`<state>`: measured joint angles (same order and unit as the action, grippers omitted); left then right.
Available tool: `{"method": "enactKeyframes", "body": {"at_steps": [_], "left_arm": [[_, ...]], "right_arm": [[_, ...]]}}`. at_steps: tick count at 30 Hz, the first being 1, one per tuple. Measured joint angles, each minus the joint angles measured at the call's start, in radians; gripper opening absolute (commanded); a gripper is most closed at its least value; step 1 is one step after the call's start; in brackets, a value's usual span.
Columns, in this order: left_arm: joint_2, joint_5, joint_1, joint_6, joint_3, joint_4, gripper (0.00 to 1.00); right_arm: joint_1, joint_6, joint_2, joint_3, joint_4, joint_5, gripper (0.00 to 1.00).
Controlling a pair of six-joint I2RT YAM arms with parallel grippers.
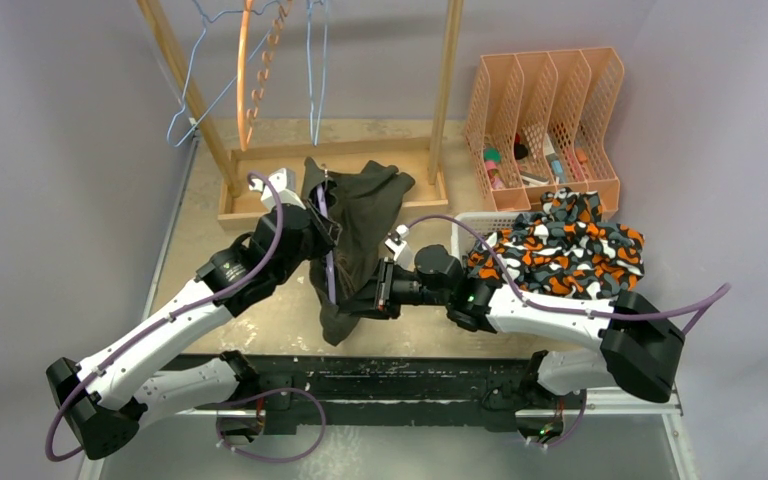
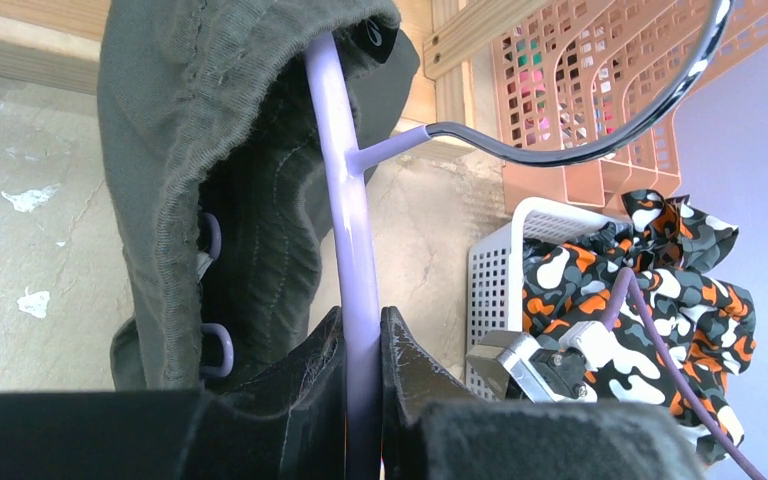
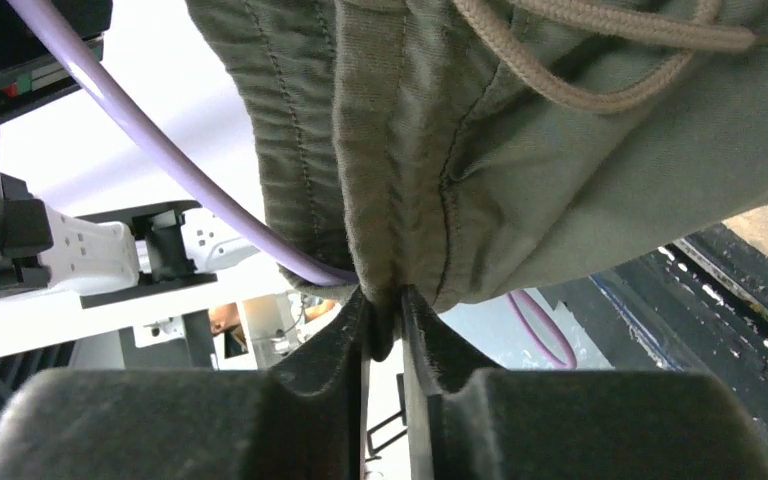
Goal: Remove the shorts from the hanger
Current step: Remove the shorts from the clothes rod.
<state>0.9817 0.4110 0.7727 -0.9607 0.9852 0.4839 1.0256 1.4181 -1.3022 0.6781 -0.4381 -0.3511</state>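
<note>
Shorts (image 1: 358,225), olive-green, one pair: draped over a lilac hanger (image 1: 327,262) at mid-counter, just in front of the wooden rack (image 1: 332,165), between the two arms. From above, the cloth hangs in a dark bunch, its lower end towards the near edge of the counter (image 1: 260,320). Left tool (image 1: 322,232): pressed together on the hanger; the left wrist view shows the fingers (image 2: 405,360) clamped on the lilac bar (image 2: 350,220), with the shorts (image 2: 190,150) bunched over the bar's upper end and the hanger's dark hook (image 2: 600,150) curving off to the right. Right tool (image 1: 382,290): pinching the shorts; the right wrist view shows the jaws of this tool (image 3: 385,305) nipped on a seamed fold of the olive cloth (image 3: 520,170), with a tan drawstring (image 3: 580,60) looped above and the lilac bar (image 3: 160,150) running past on the left. Camo pair (image 1: 560,250), orange, black and white: heaped in a white basket (image 1: 463,222) at the right of the counter, well apart from the hanger. Peach file organizer (image 1: 545,110): behind the basket, small items in its slots. Blue wire hangers (image 1: 192,95) and an orange hanger (image 1: 246,70): hanging at the top of the rack.
</note>
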Motion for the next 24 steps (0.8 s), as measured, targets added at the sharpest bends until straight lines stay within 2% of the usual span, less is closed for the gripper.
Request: {"method": "enactKeyframes", "body": {"at_steps": [2,4,6,8,12,24], "left_arm": [[0.0,0.009,0.0,0.0,0.0,0.0,0.0],[0.0,0.015,0.0,0.0,0.0,0.0,0.0],[0.0,0.018,0.0,0.0,0.0,0.0,0.0],[0.0,0.018,0.0,0.0,0.0,0.001,0.0],[0.0,0.02,0.0,-0.007,0.0,0.002,0.0],[0.006,0.053,0.002,-0.008,0.05,0.019,0.0]], "right_arm": [[0.0,0.003,0.0,-0.001,-0.014,0.0,0.14],[0.0,0.003,0.0,-0.001,-0.016,0.0,0.22],[0.0,-0.001,0.0,-0.001,-0.015,0.0,0.25],[0.0,-0.007,0.003,-0.001,-0.011,0.001,0.22],[0.0,-0.043,0.014,0.0,-0.005,0.001,0.01],[0.002,-0.282,0.014,0.059,0.106,-0.098,0.0]]}}
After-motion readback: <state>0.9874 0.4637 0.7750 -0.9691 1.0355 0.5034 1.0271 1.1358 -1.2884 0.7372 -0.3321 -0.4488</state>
